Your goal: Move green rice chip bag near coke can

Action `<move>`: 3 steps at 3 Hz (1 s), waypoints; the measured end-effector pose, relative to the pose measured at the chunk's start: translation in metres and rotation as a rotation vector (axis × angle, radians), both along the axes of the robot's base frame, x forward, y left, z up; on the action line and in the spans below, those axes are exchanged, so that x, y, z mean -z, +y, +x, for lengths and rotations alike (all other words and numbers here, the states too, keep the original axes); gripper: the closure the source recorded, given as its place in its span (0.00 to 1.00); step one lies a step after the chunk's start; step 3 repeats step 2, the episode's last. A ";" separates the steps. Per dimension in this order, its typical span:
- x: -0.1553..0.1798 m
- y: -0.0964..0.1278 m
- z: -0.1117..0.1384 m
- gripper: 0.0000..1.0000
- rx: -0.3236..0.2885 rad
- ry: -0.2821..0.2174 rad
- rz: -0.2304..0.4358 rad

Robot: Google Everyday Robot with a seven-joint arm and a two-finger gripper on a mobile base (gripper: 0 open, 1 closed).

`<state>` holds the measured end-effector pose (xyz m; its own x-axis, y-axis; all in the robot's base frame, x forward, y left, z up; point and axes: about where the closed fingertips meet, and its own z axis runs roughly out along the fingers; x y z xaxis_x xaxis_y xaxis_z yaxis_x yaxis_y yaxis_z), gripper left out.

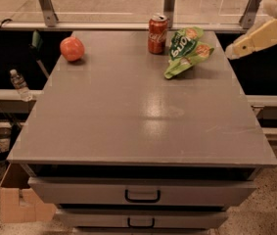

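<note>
The green rice chip bag [186,50] lies on the grey tabletop [143,116] at the back right, tilted, with its dark green logo facing up. The red coke can [157,35] stands upright just left of the bag, a small gap between them. My gripper [232,51] is cream-coloured and hangs off the table's right edge, to the right of the bag and apart from it. It holds nothing.
A round orange-red fruit [72,48] sits at the back left of the tabletop. Drawers with black handles [143,196] are below the front edge. A water bottle [19,84] and a cardboard box [15,199] are at the left. A metal rail [128,26] runs behind the table.
</note>
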<state>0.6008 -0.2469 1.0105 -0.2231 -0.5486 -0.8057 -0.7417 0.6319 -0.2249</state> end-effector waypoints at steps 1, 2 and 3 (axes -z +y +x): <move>0.009 0.004 -0.016 0.00 -0.060 0.039 -0.026; 0.009 0.005 -0.014 0.00 -0.056 0.037 -0.023; 0.009 0.005 -0.014 0.00 -0.056 0.037 -0.023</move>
